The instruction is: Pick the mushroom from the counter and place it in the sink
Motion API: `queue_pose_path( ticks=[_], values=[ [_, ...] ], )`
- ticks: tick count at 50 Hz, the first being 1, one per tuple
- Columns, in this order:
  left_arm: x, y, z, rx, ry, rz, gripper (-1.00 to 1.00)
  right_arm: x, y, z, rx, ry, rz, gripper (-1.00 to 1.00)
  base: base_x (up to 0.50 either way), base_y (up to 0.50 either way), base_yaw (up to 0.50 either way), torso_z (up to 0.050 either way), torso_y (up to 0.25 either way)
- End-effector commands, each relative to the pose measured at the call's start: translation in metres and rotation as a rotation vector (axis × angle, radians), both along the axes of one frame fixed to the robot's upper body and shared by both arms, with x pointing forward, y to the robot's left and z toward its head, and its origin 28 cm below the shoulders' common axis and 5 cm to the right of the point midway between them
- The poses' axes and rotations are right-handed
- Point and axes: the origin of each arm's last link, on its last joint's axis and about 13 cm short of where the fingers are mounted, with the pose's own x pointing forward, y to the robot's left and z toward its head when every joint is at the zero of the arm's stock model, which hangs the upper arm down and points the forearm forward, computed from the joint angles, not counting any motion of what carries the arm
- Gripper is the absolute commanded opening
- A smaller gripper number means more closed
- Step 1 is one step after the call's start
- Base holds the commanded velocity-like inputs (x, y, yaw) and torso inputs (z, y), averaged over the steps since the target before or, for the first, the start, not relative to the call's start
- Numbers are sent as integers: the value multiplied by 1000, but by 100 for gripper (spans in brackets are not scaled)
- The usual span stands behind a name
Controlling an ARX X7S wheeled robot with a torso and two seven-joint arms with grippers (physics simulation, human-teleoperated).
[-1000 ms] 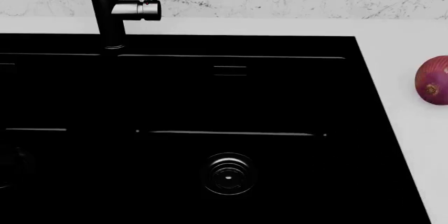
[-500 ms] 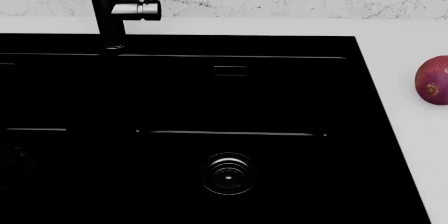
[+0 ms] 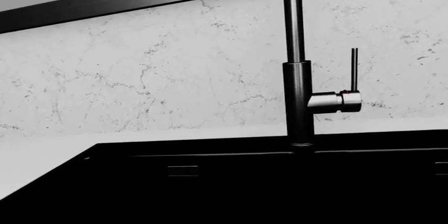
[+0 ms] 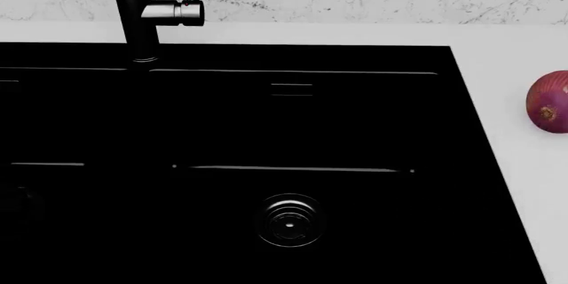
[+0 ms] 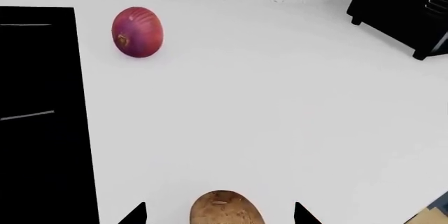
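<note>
Tan-brown, the mushroom (image 5: 225, 209) sits on the white counter (image 5: 280, 103), between the spread fingertips of the right gripper (image 5: 219, 214), not yet grasped. Nothing has shifted over the black sink (image 4: 266, 131) this past second; the left gripper is out of sight.

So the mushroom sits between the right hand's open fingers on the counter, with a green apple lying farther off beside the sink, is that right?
Not quite: it is a purple-red onion, not a green apple. The right wrist view shows it on the counter beside the sink, with the mushroom between the right hand's open fingers.
</note>
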Motion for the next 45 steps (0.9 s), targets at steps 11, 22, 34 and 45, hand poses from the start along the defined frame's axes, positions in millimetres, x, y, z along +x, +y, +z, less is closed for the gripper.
queue_pose_path(
  ticks=[11,22,34,45],
  values=[
    [-1,1,-2,-1,1,3,100,10,-10,-12,6,68,-17,100,0,0,0,0,0],
    [-2,1,-1,0,2,6,100,13,-14,-22,20,98,-35,100,0,0,0,0,0],
    [-1,1,-1,2,4,8,100,16,-18,-33,34,131,-45,100,0,0,0,0,0],
    [-2,1,-1,4,2,7,100,22,-19,-44,46,170,-34,100,0,0,0,0,0]
  ],
)
